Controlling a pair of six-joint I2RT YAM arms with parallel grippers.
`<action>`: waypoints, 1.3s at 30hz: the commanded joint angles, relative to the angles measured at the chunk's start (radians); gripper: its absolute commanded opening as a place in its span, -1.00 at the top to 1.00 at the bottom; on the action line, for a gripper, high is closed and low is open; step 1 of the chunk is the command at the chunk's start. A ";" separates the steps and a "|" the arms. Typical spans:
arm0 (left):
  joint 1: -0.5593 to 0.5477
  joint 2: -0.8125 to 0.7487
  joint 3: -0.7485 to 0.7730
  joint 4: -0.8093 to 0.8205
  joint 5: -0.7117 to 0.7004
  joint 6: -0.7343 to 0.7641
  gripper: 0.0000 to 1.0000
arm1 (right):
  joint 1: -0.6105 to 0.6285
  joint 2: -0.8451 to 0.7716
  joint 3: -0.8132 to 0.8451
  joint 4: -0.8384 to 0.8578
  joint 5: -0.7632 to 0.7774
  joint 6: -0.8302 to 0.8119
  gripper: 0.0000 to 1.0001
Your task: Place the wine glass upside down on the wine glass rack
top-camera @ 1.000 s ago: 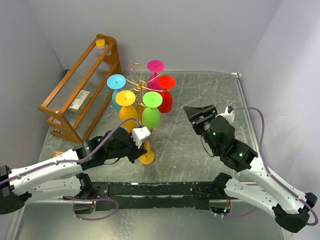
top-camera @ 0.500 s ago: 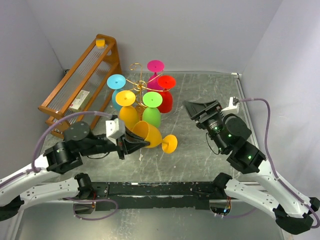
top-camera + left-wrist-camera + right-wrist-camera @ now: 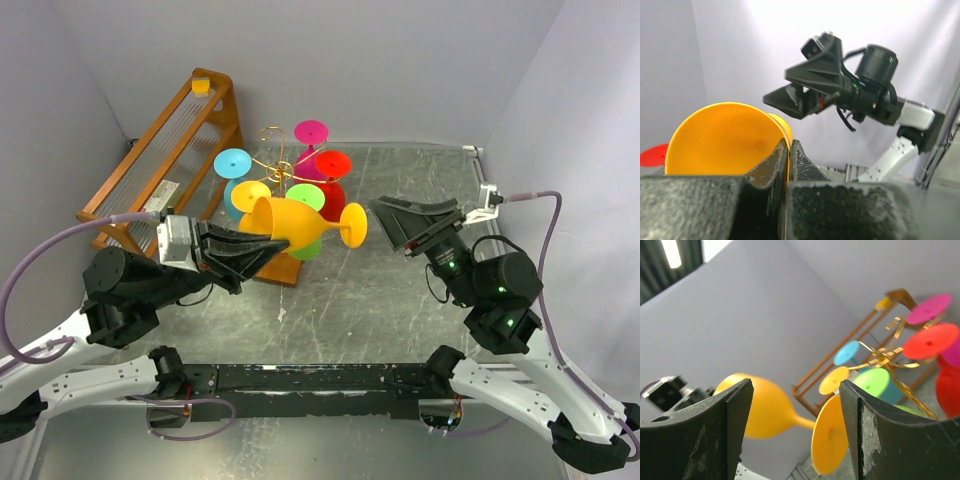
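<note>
Raised off tabletop since prev. frame: yellow wine glass, now horizontal, rim clamped in L gripper jaws. R gripper jaws open, unladen, facing glass foot; hang on wine glass rack pending.
</note>
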 commanded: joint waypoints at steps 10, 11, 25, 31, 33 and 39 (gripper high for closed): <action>-0.006 0.075 -0.033 0.461 -0.215 0.122 0.86 | -0.005 0.104 0.107 0.202 -0.192 -0.056 -0.37; -0.006 0.086 -0.035 0.491 -0.225 0.141 0.86 | -0.005 0.116 0.119 0.202 -0.180 -0.039 -0.36; -0.006 0.182 -0.049 0.658 -0.193 0.279 0.86 | -0.005 0.307 0.204 0.149 0.076 0.373 -0.16; -0.006 0.185 -0.052 0.658 -0.192 0.289 0.86 | -0.005 0.331 0.218 0.152 0.130 0.440 -0.11; -0.006 0.188 -0.051 0.656 -0.186 0.286 0.86 | -0.004 0.333 0.211 0.157 0.141 0.461 -0.04; -0.006 0.207 -0.048 0.665 -0.180 0.286 0.86 | -0.005 0.347 0.203 0.196 0.122 0.498 0.03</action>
